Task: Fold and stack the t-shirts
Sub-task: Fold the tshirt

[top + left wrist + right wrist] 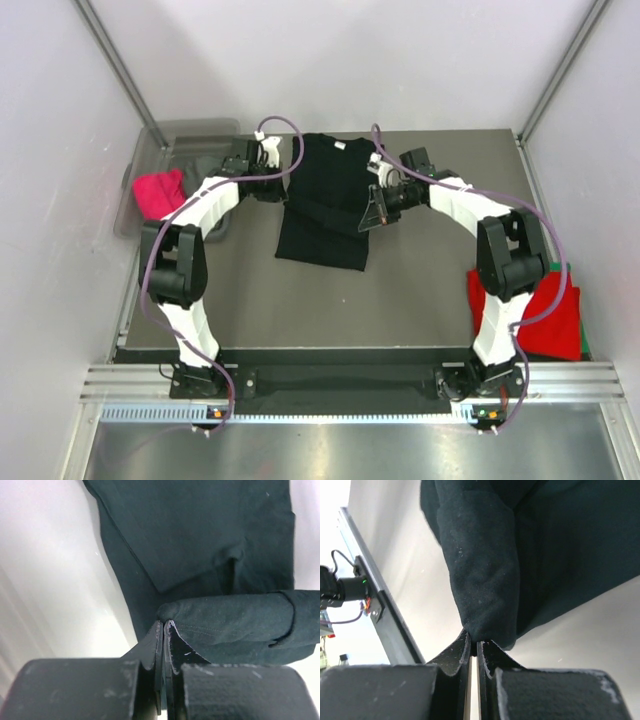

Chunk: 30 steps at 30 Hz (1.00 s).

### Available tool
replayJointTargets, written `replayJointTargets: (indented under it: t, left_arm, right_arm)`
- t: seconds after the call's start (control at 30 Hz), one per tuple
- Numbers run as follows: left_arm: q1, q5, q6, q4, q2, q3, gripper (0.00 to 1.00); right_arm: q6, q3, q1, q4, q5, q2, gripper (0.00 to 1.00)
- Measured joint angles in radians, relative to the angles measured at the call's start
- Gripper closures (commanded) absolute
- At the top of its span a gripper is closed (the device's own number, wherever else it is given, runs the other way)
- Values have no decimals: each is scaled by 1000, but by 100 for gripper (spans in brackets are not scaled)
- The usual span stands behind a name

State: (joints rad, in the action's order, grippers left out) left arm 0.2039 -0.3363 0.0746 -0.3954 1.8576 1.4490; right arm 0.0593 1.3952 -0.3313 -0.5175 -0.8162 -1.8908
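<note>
The large black t-shirt lies on the table's middle, collar toward the back, its sides partly folded inward. My left gripper is shut on the shirt's left edge; the left wrist view shows its tips pinching a rolled fold of black cloth. My right gripper is shut on the right edge; the right wrist view shows its tips clamped on a hanging fold of the black shirt. A pink shirt and a grey shirt lie at the left. A red shirt lies over a green one at the right.
The translucent grey tub stands at the table's back left and holds the pink and grey shirts. White walls close in on the left, back and right. The table's metal front rail runs between the arm bases.
</note>
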Motion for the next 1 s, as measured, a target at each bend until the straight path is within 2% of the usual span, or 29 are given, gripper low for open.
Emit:
replayJointTargets:
  t: [0.3, 0.43, 0.47, 0.5, 0.53, 0.63, 0.67, 0.73, 0.83, 0.9, 1.0]
  left_arm:
    - [0, 31, 5, 61, 63, 36, 100]
    - [0, 31, 14, 77, 109, 66, 100]
    - [1, 32, 21, 80, 120, 72, 95]
    - [1, 36, 24, 81, 129, 76, 77]
    - [1, 44, 30, 82, 137, 80, 67]
    - [0, 84, 47, 81, 147, 95, 52]
    - [0, 105, 56, 82, 145, 96, 49]
    - [0, 143, 62, 83, 126, 92, 31]
    - [-1, 191, 74, 90, 40, 38, 19]
    - [-3, 189, 72, 58, -44, 16, 18]
    - [-6, 138, 60, -12, -145, 21, 26]
  right_arm:
    - [-12, 121, 32, -5, 11, -151, 100]
    - [-18, 127, 42, 7, 29, -169, 100]
    - [-19, 127, 42, 11, 33, -169, 88]
    - [-19, 129, 42, 13, 36, -169, 68]
    - [-21, 132, 42, 16, 40, -169, 63]
    - [-31, 139, 43, 20, 53, -169, 47]
    - [-38, 141, 43, 19, 62, -169, 44]
    - [-50, 142, 45, 19, 84, -159, 44]
    - [-56, 105, 51, 17, 117, -95, 44]
    - [-56, 36, 55, 23, 135, -2, 43]
    - [-31, -108, 60, 36, 135, 190, 39]
